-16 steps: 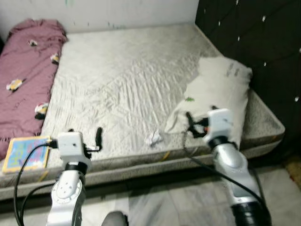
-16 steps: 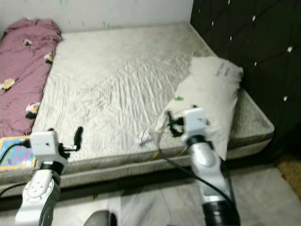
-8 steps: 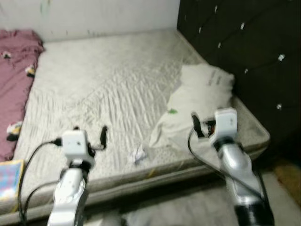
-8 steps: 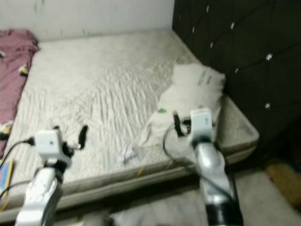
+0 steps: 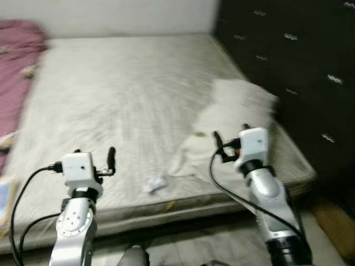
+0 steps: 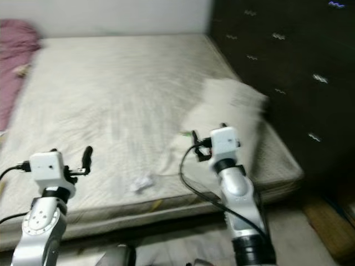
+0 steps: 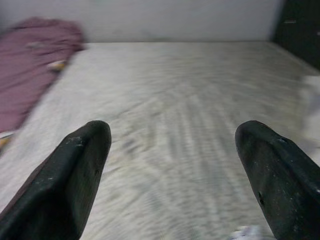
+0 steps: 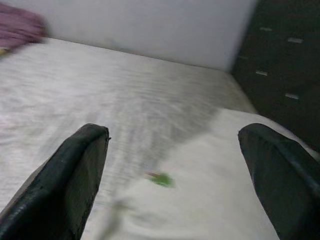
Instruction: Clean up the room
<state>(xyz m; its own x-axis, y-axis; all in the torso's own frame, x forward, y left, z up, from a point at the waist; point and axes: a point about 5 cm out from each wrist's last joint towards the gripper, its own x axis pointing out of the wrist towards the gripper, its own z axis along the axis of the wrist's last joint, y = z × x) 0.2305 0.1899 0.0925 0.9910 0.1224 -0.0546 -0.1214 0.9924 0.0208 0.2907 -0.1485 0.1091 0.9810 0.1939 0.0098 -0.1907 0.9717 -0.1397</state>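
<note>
Pale bed [image 5: 122, 94] before me against a dark tufted headboard [image 5: 288, 61], a white pillow [image 5: 236, 116] by it, a crumpled scrap [image 5: 153, 184] near the front edge between my left gripper [image 7: 170, 165] and right gripper [image 8: 172, 170], both spread wide, holding nothing.

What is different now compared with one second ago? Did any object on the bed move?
The camera and both grippers moved: the view swung to the robot's right, toward the black headboard. The crumpled paper, pillow and maroon blanket lie as before. The left gripper and right gripper stay open, holding nothing.
</note>
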